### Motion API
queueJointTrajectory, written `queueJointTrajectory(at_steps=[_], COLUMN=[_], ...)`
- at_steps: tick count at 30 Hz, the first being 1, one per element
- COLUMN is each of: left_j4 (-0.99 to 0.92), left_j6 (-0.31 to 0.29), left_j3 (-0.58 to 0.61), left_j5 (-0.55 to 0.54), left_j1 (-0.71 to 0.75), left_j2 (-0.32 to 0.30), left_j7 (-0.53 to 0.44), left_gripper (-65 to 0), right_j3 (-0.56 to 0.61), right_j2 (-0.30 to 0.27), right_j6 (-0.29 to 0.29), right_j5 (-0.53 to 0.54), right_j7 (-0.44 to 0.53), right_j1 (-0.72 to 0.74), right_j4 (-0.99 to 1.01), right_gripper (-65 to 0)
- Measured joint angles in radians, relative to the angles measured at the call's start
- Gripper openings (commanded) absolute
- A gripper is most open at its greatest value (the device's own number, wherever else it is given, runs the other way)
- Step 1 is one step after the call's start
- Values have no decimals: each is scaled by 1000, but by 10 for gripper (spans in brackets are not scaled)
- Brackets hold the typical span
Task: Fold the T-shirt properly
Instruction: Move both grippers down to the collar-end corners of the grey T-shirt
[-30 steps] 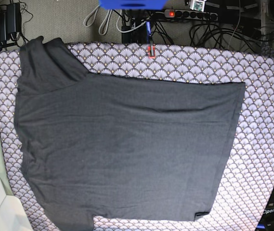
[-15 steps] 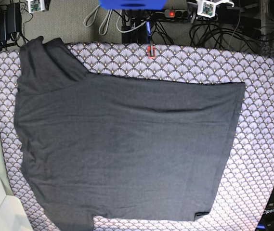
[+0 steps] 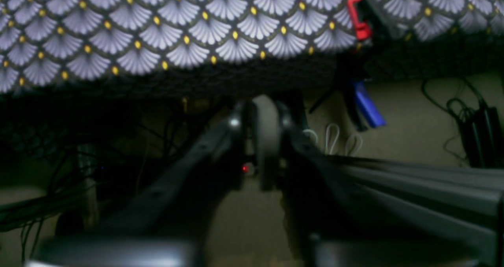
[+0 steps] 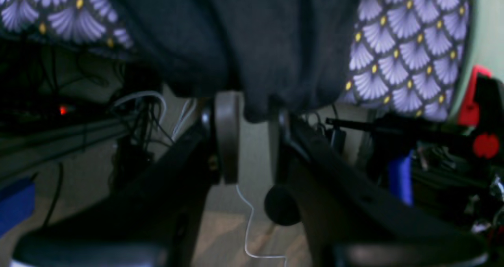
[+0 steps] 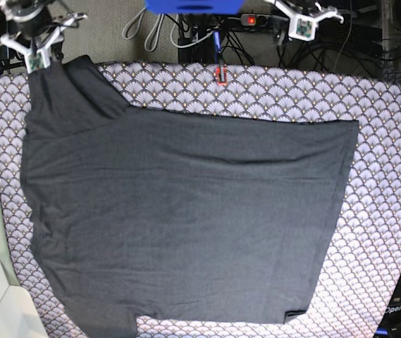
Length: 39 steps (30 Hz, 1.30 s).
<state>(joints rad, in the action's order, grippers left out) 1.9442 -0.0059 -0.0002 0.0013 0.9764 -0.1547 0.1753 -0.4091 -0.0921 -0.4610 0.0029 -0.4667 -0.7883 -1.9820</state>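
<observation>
Two grippers appeared at the far edge of the tabletop (image 5: pixel 390 141), which was covered by a fan-patterned cloth (image 5: pixel 285 98). The T-shirt (image 5: pixel 186 218) lay spread flat across most of that cloth, plain side up, with one sleeve (image 5: pixel 66 91) reaching the far corner on the base view's left and its tip hanging over the edge.

The right gripper (image 4: pixel 252 141) sat just beyond that corner, its jaws slightly parted with a visible gap, above the hanging sleeve tip; nothing was pinched between them. The left gripper (image 3: pixel 258 141) sat off the far edge near the red clamp (image 3: pixel 358 19), well apart from the shirt. Its jaws looked nearly pressed together, yet the blur left it unclear whether a gap remained.

Risks, as judged from this layout: if the right gripper closed on only the loose sleeve tip, the thin cloth could slip out or drag the whole shirt askew. A grasp taken too deep could catch the patterned cloth together with the sleeve and pull it along. The left gripper had no shirt edge close by, so an uneven two-handed lift would wrinkle the fold line.
</observation>
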Motion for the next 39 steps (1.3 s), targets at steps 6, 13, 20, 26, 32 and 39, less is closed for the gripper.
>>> queueJointTrajectory(at_steps=[6, 13, 20, 26, 32, 39], left_j4=[0, 1, 2, 13, 14, 14], left_j6=[-1, -1, -1, -1, -1, -1], left_j3=[-3, -3, -3, -3, -3, -3], left_j5=[0, 0, 0, 0, 0, 0], left_j1=[-22, -51, -90, -113, -110, -110], left_j2=[2, 2, 3, 3, 2, 2], left_j7=[24, 27, 27, 29, 27, 27], left_gripper=[-364, -367, -366, -366, -367, -366], right_j3=[-40, 4, 3, -3, -3, -3], right_j2=[24, 51, 56, 59, 59, 50], right_j6=[-93, -101, -103, -103, -103, -103], right_j5=[-6, -7, -9, -13, -13, -13], right_j7=[-105, -143, -137, -138, -143, -137], right_j1=[97, 122, 148, 178, 175, 176], right_j4=[0, 2, 2, 8, 8, 8], right_gripper=[-502, -502, -502, -498, -422, -361])
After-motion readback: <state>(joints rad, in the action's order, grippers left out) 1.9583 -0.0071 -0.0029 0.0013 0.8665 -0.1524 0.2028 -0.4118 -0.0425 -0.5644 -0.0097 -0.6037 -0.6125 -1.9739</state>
